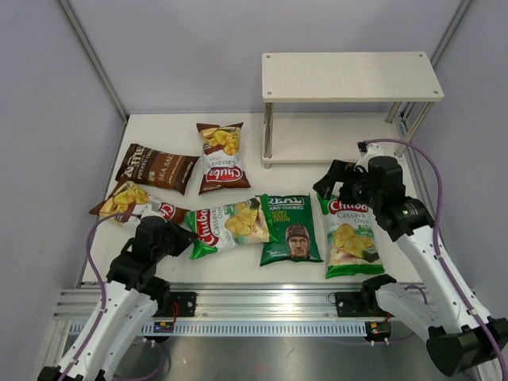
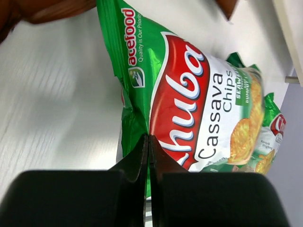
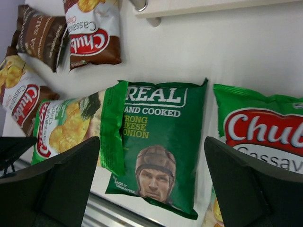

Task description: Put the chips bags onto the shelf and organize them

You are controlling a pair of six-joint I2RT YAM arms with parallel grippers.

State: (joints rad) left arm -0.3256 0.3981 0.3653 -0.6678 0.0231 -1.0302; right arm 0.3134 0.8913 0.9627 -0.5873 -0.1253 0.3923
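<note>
Left wrist cam, L tool [image 2: 149, 138] pinching green Chuba bag [image 2: 189, 94], unclear fr top

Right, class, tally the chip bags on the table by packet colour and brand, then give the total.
Green-white Chuba bags: 2
Dark green REAL bag: 1
Brown Chuba bags: 2
Dark brown Sea Salt bag: 1
Total: 6

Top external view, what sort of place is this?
Probably a robot lab cell: plain grey walls, a left arm and right arm on a metal rail, chips bags staged by a small shelf.
</note>
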